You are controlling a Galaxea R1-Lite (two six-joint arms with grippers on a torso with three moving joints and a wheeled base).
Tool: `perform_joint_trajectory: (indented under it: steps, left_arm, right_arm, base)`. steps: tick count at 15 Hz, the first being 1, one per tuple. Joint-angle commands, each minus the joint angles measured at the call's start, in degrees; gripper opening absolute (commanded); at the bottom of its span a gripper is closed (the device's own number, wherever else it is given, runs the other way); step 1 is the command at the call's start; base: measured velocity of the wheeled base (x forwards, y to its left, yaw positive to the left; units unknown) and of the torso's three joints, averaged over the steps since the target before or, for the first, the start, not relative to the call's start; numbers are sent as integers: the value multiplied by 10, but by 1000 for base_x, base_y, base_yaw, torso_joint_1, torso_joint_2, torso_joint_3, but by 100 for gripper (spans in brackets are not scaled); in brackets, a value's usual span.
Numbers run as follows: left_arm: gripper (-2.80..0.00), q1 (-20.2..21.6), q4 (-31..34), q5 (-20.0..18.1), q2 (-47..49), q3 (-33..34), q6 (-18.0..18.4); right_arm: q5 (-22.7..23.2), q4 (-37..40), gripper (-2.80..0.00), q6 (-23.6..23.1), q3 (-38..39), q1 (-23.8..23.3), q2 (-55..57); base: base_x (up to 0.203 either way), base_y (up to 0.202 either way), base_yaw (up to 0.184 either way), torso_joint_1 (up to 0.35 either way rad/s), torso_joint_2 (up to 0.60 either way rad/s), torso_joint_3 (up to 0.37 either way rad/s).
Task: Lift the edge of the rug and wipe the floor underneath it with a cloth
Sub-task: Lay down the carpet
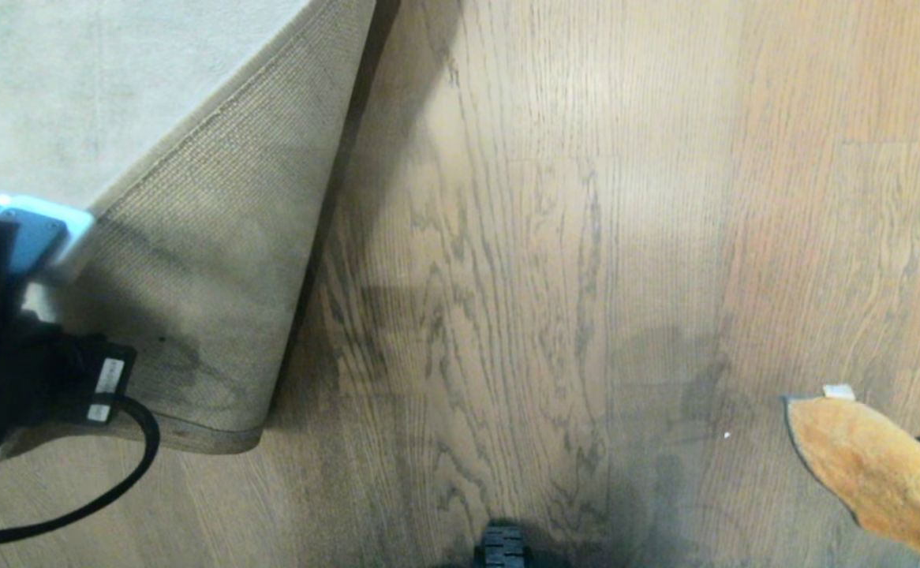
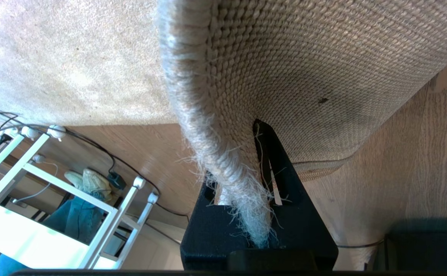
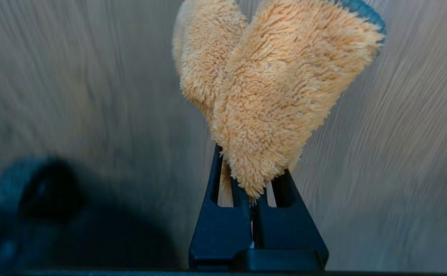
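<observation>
I have the rug edge (image 1: 215, 260) lifted and folded back with my left gripper (image 2: 242, 184), whose fingers are pinched tight on the frayed border, so the brownish woven backing faces up at the left of the head view. The rest of the pale rug (image 1: 73, 87) lies flat beyond it. Beside the fold, the floor (image 1: 523, 260) of brown grained planks lies open across the middle of the view.

My right gripper (image 3: 252, 188) is clamped on the cloth (image 3: 269, 96), a fluffy orange piece with dark trim and a small white tag. In the head view the cloth (image 1: 870, 465) hangs at the lower right, well apart from the lifted corner; I cannot tell whether it touches the planks.

I judge the lifting done and the cloth in hand. Wiping the planks beside the fold and lowering the rug are left.
</observation>
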Motion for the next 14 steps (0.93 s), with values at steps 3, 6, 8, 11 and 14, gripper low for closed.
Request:
perform_joint_trajectory:
  steps: [3,6,8,11,14]
  left_arm:
    - [-280,0,1,3,-1,0,1]
    - [-280,0,1,3,-1,-1,1]
    - [-280,0,1,4,-2,-2,1]
    - [-280,0,1,3,-4,0,0]
    - [-280,0,1,3,-4,-1,0]
  right_arm:
    - [33,104,-280,4,-1,0,-3]
    - [34,102,-280,5,-1,0,-4]
    - [34,101,-280,5,0,0,-4]
    - [34,101,-280,5,0,0,-4]
    - [34,99,-280,6,0,-6,-3]
  base:
    - [0,0,0,0,0,0]
    - [0,0,0,0,0,0]
    - [0,0,0,0,0,0]
    - [0,0,0,0,0,0]
    - [0,0,0,0,0,0]
